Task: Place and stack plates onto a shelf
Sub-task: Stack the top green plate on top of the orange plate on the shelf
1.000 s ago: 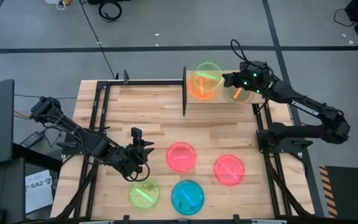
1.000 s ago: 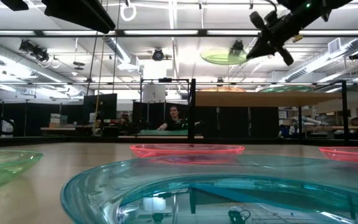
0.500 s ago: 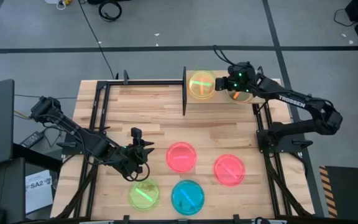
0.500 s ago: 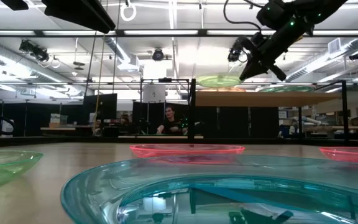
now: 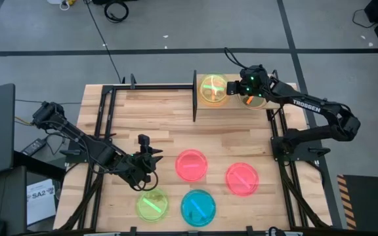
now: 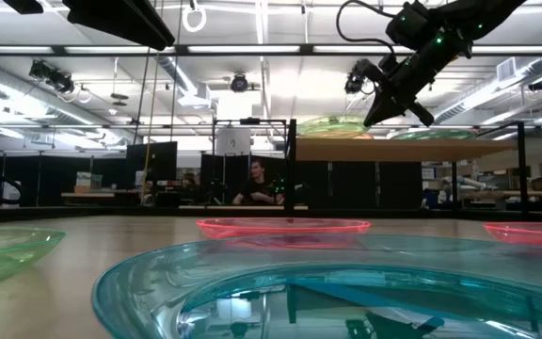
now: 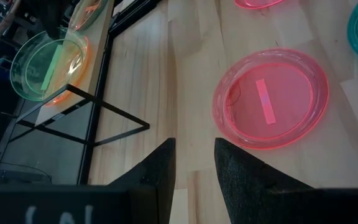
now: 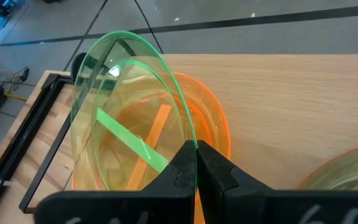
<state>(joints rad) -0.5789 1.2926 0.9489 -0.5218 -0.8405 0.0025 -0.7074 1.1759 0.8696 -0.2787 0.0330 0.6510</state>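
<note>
A green plate (image 8: 126, 115) is tilted over an orange plate (image 8: 213, 127) on the left half of the light-wood shelf (image 8: 303, 106), at the table's far side (image 5: 233, 105). My right gripper (image 8: 196, 149) is shut on the green plate and reaches in from the right (image 5: 240, 86). More plates lie flat on the table: two pink (image 5: 191, 165) (image 5: 242, 178), one green (image 5: 152, 204), one teal (image 5: 197, 206). My left gripper (image 5: 151, 157) hangs open above the table, left of the nearer pink plate (image 7: 269, 96). My right gripper pinches the green plate's rim (image 8: 188, 134) between its two fingers, on the side toward the table's right. The fingers slant down from the right. The plate is tilted just above the orange plate (image 6: 332, 123). I cannot tell whether it touches the orange one.
Another plate (image 5: 251, 99) sits on the shelf's right half, partly under my right arm. A black post (image 5: 195, 95) stands at the shelf's left end. Black frame rails (image 5: 104, 124) run along the table's left and right sides. Bare wood lies between the shelf and the near plates.
My right gripper has come down toward the shelf with the green plate, staying shut on it. The plate stood well above the shelf and now sits close over the orange plate. Most of the drop came in the first half second.
</note>
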